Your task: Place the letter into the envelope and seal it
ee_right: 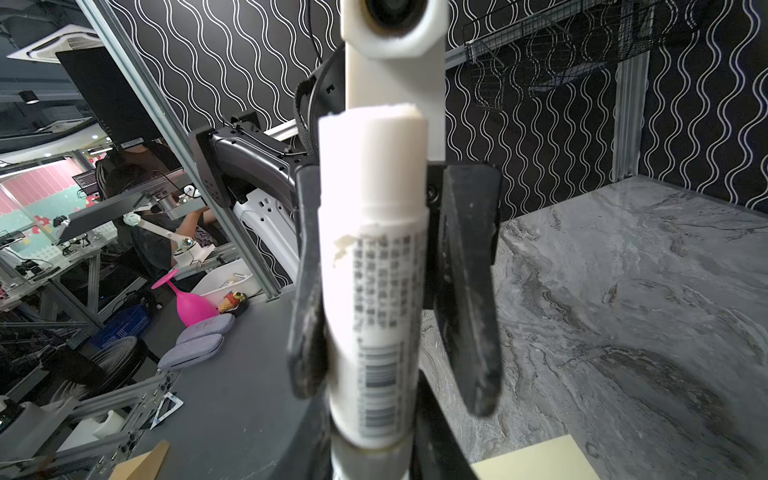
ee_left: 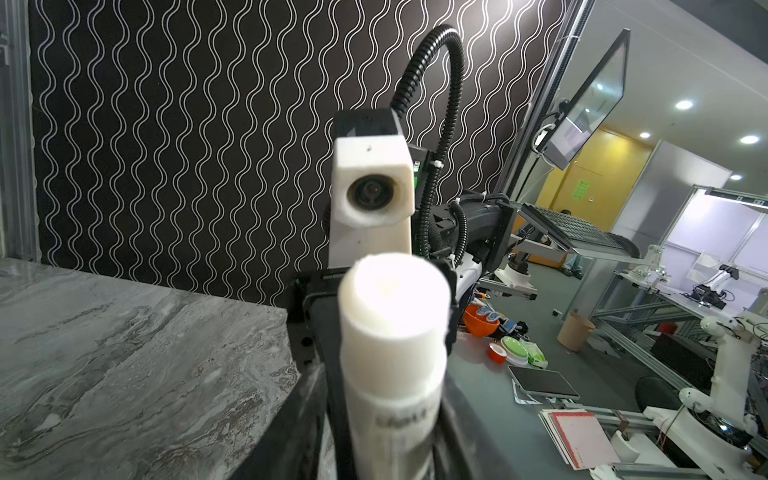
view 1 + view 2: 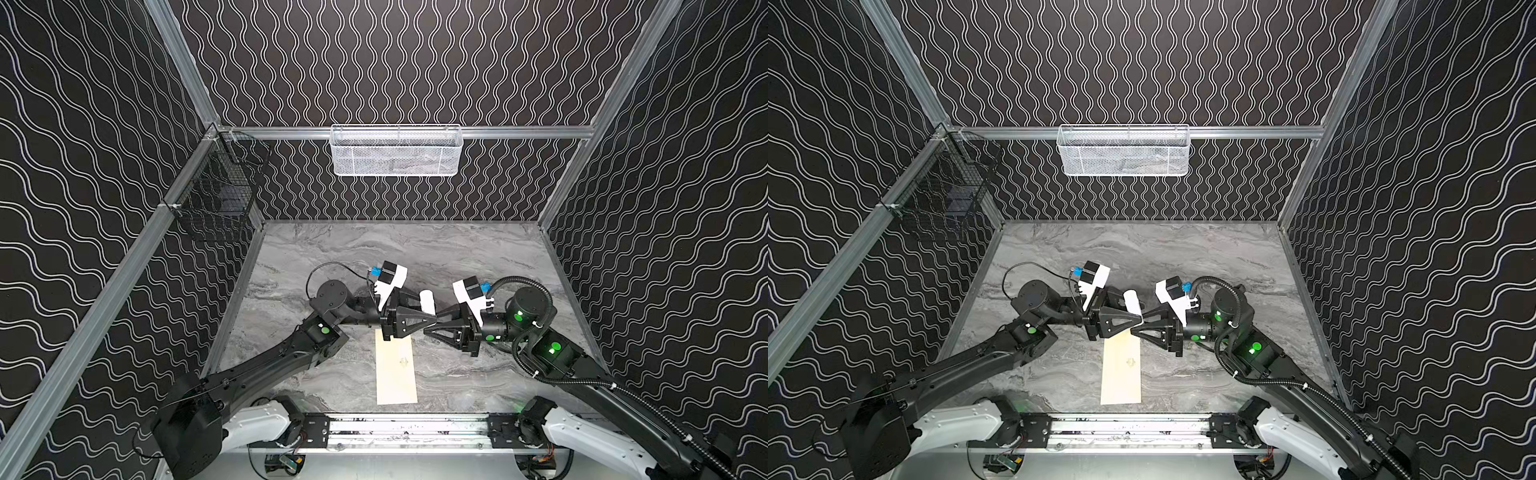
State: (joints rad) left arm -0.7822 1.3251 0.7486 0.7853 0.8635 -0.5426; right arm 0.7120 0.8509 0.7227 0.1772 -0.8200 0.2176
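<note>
1. The envelope [image 3: 397,370] lies flat on the table [image 3: 478,257], its long axis running from the near edge away; its far end sits directly beneath the meeting fingertips, so both arms are about equally near
2. The letter shows in no view, so it is probably inside
3. The left gripper [image 3: 433,319] stands part open, one of its fingers [image 1: 469,291] clear of the white stick [image 1: 374,249]
4. The right gripper [image 3: 427,331] seems clamped on the stick's base; the stick points up and away and would need tipping down to the flap end
</note>
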